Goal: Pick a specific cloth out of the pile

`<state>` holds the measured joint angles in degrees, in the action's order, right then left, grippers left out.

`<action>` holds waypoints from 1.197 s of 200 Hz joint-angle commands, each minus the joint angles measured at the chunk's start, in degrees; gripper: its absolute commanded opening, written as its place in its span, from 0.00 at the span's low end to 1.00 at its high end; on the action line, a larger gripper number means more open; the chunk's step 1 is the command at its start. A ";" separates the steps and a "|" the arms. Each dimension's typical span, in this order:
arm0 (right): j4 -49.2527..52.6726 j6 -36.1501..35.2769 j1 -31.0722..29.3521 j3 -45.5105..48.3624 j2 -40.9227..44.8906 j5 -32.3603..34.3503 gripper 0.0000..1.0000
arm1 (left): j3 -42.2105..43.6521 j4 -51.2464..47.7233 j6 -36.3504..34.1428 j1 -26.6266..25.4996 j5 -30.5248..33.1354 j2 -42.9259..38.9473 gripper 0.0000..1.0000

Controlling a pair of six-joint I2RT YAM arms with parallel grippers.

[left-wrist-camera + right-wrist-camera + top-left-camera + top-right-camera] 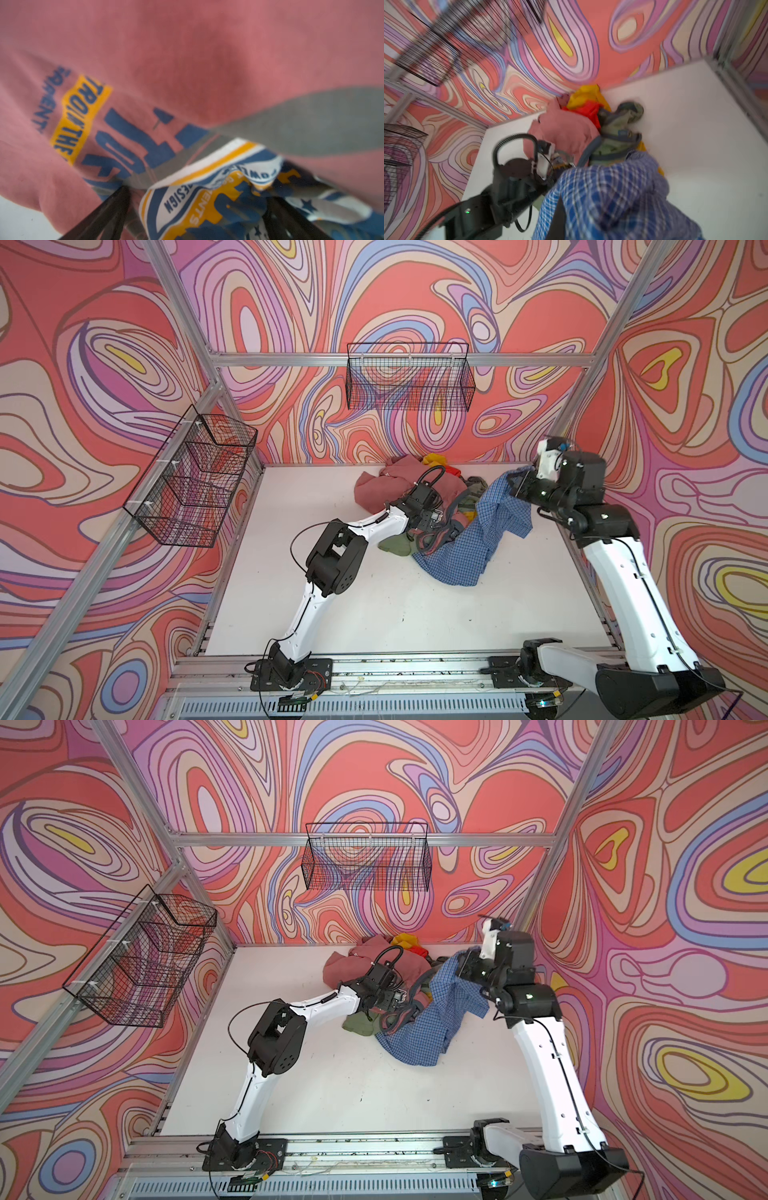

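**Right of centre: checked shirt half out of the heap**

Right of centre in both top views, your right gripper (pixel 520 486) is clenched on an upper edge of the cloth (pixel 469 547). The cloth hangs from that pinch as a crumpled drape down to the table (pixel 374 614). Its lower half lies bunched on the white surface and touches the pile (pixel 457 506) along its left side. There a grey-blue banded garment (pixel 436 537) and an olive piece (pixel 395 545) sit against it.

Watch that seam. If you pull up or away quickly, I judge those neighbours may drag along, or the thin weave may slide out of such a small bite. Your left gripper (pixel 433 517) has its jaws spread and holds nothing, low over the pink T-shirt (pixel 187 52). Lift it away and, as I judge it, the heap loses its anchor.

The shirt is blue and white in fine checks, light and creased, and it folds softly rather than stiffly.
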<state>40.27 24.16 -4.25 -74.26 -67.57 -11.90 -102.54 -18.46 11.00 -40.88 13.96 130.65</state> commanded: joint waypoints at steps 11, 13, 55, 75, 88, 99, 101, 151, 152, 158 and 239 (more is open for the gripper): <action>0.22 2.73 -2.34 9.57 1.94 2.84 0.00 | 0.27 -5.04 1.26 1.06 1.31 1.59 1.00; 0.24 2.75 -2.34 9.99 1.92 2.83 0.00 | 0.31 -5.02 1.33 1.02 1.11 1.62 1.00; -2.51 4.75 -2.79 17.71 0.74 0.05 0.00 | 0.50 -4.86 1.75 1.51 0.80 1.19 1.00; -3.35 5.02 -6.23 21.11 0.28 0.04 0.00 | 0.46 -4.84 1.14 1.59 0.87 0.93 1.00; -2.55 5.53 -10.04 22.02 -0.88 0.41 0.00 | 0.39 -4.92 1.24 1.84 0.56 0.68 1.00; -0.75 5.71 -14.12 21.73 -1.84 2.21 0.00 | 0.41 -4.87 1.54 2.08 0.31 0.49 1.00; -0.27 5.72 -15.00 21.53 -1.97 2.87 0.00 | 0.41 -4.86 1.60 2.11 0.29 0.42 1.00; 3.09 6.44 -31.87 17.69 -9.73 11.28 0.00 | 0.51 -4.83 1.56 2.83 0.30 0.13 1.00; 2.98 6.48 -32.18 17.54 -10.02 11.46 0.00 | 0.50 -4.83 1.52 2.83 0.29 0.09 1.00; 2.55 6.29 -33.73 16.77 -11.73 12.06 0.01 | 0.50 -4.88 1.48 2.93 0.44 -0.01 1.00; -3.67 3.55 -36.97 16.56 -26.20 16.97 0.65 | 6.21 -3.05 5.17 5.73 -4.24 -2.86 1.00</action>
<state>38.22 29.19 -41.01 -57.93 -92.16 1.96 -98.98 -18.04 15.20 -36.93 8.38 128.75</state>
